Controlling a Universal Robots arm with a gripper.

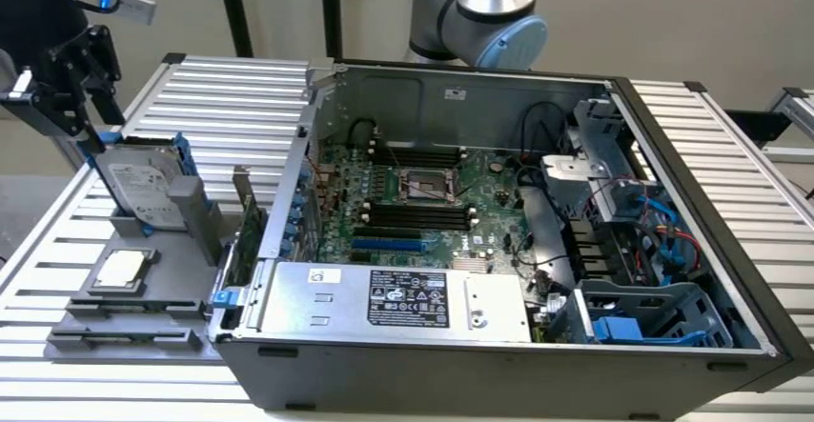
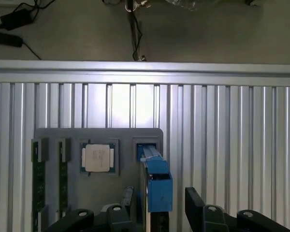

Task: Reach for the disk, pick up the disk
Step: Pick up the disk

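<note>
Two black fingers of the end effector stand wide apart, holding nothing, poised over the flat silver-grey metal disk with bright blue plastic rails. It stands on edge in a grey plastic holder on the ribbed aluminium table, beside the open computer case.

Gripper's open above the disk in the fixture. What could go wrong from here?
1. The disk stands on edge in a slot of the grey fixture. The open gripper straddles it, so a small sideways drift could land a finger on the blue rail.
2. A grey post stands right beside the disk; a finger might catch it.
3. The chip lies in the next pocket; a knock to the fixture could shift it.
</note>
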